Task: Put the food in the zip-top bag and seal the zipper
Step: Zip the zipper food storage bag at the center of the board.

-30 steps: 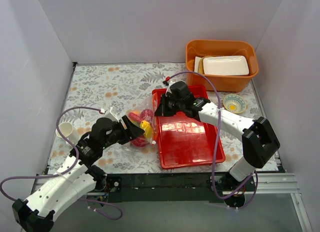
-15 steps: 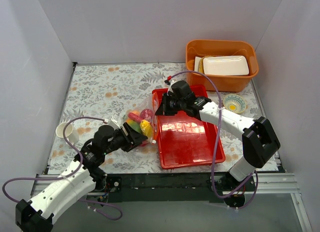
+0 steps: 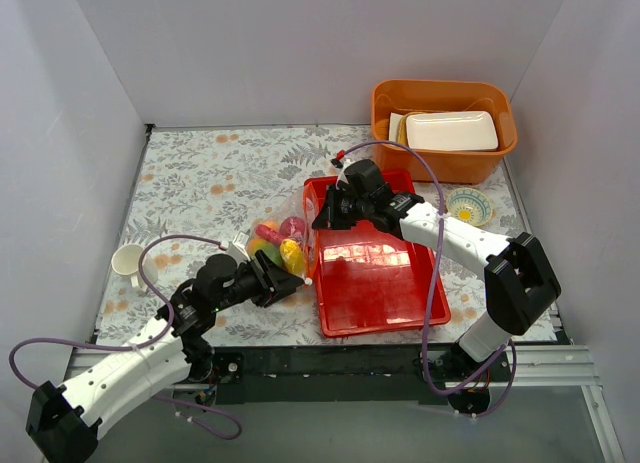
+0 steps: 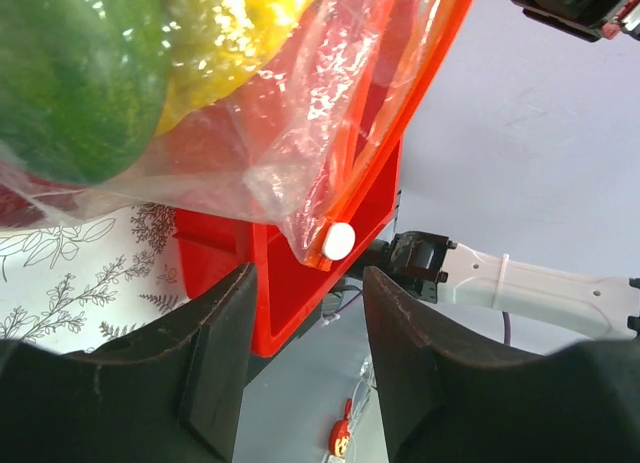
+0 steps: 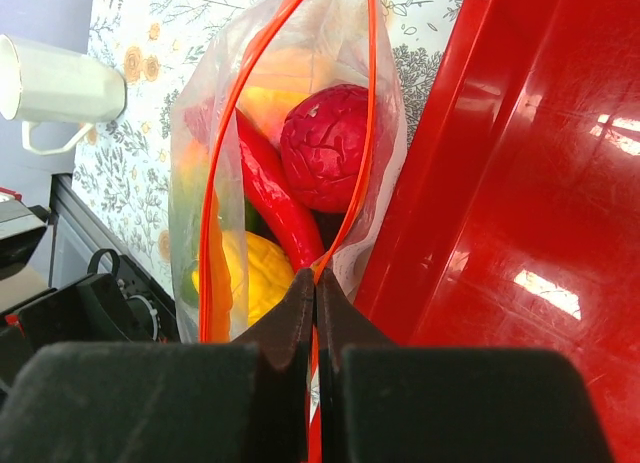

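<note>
The zip-top bag (image 3: 277, 245) lies on the patterned table against the left wall of the red tray (image 3: 385, 283), mouth toward the tray. The food shows through it: a green piece (image 4: 70, 73), a yellow one (image 4: 235, 28), a dark red knobbly ball (image 5: 335, 148) and a red chili (image 5: 272, 205). The zipper (image 5: 208, 213) gapes along most of its length. My right gripper (image 5: 316, 279) is shut on one side of the zipper, about midway along. My left gripper (image 4: 308, 283) is open at the bag's near corner, where the white slider tab (image 4: 338, 240) sits just beyond its fingertips.
An orange tub (image 3: 445, 153) at the back right holds a white foam tray (image 3: 450, 131). A small patterned bowl (image 3: 468, 206) stands right of the red tray. A white cup (image 3: 128, 260) is at the left, near my left arm's cable.
My left gripper has slid toward the near end of the bag, and its jaws have narrowed. The right gripper keeps the same hold on the zipper.
</note>
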Controlling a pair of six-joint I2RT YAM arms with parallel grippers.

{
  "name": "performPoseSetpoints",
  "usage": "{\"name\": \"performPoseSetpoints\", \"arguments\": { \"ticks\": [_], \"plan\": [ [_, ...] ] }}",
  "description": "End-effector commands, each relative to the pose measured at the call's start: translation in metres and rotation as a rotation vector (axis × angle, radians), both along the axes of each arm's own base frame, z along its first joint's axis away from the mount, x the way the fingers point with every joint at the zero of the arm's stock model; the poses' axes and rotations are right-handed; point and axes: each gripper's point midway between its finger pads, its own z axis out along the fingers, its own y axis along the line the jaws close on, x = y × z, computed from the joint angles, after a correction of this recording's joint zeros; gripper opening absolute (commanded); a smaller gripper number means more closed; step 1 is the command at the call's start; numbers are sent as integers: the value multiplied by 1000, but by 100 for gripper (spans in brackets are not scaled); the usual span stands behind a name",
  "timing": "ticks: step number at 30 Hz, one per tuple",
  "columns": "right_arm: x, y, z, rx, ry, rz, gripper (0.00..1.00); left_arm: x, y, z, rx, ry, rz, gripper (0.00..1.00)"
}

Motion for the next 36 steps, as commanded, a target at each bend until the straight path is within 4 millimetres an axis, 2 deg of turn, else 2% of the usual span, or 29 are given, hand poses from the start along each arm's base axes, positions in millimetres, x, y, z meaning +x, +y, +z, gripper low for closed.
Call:
{"name": "performPoseSetpoints", "arguments": {
  "ticks": [1, 5, 9, 15, 30, 36],
  "plan": [
    [4, -1, 18, 41, -29, -14, 1, 3, 0, -1, -10, -3, 23, 44],
    [3, 0, 19, 44, -28, -7, 1, 7, 1, -6, 16, 2, 44, 43],
    [2, -1, 17, 44, -25, -5, 1, 16, 4, -7, -2, -15, 103, 36],
    [2, -1, 19, 46, -26, -5, 1, 23, 5, -15, 1, -5, 137, 35],
    [-1, -1, 17, 48, -13, 7, 1, 30, -2, -8, -60, -36, 147, 34],
    [-3, -1, 15, 46, -7, 8, 1, 30, -3, -9, -64, -29, 142, 27]
  ]
}}
